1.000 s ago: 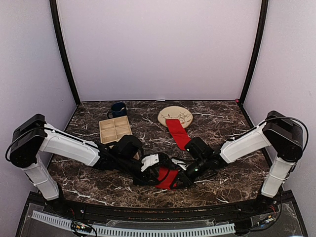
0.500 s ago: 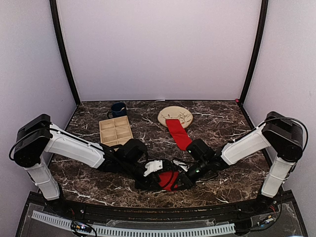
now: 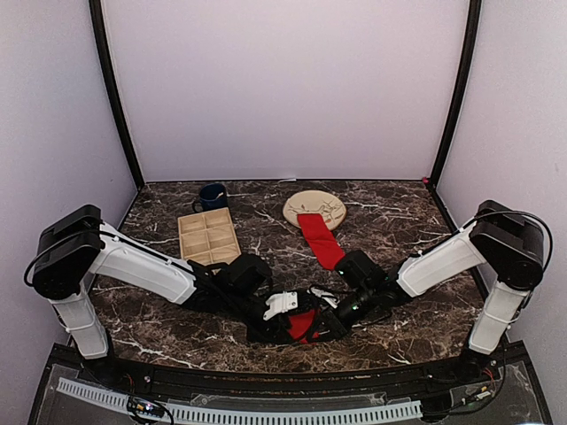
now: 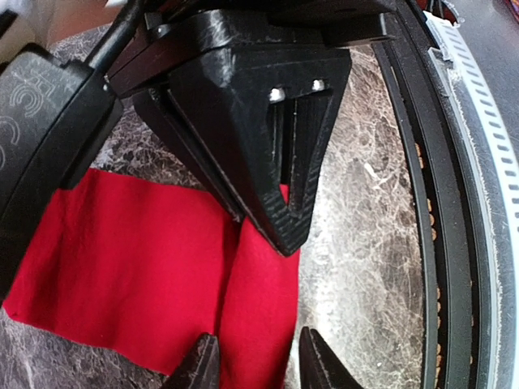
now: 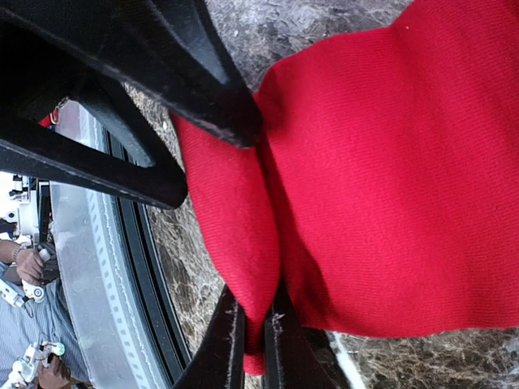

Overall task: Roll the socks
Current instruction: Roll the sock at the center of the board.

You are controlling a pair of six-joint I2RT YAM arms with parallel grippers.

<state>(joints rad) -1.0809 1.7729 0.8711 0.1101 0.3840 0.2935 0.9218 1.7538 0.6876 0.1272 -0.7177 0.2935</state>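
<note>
Near sock [image 3: 304, 324] at 6 o'clock on the table [image 3: 403, 217], between both wrists

Change over the last second: the left arm has slid toward 6 o'clock, and the red showing from above has shrunk from a strip to a small patch (left gripper moving over the cloth and hiding it, I judge)

Left gripper [image 4: 259, 366], in from 9 o'clock: fingers partly parted, a thick fold of the near sock between them, not yet pinched

Right gripper [image 5: 255, 344], in from 3 o'clock: clenched on a thin ridge of the same sock

Reading: first roll under way, not yet tight

Far sock [image 3: 321, 241] lies flat and untouched, one end on the plate [image 3: 306, 202] at 12 o'clock, running toward 6; not yet rolled
</note>
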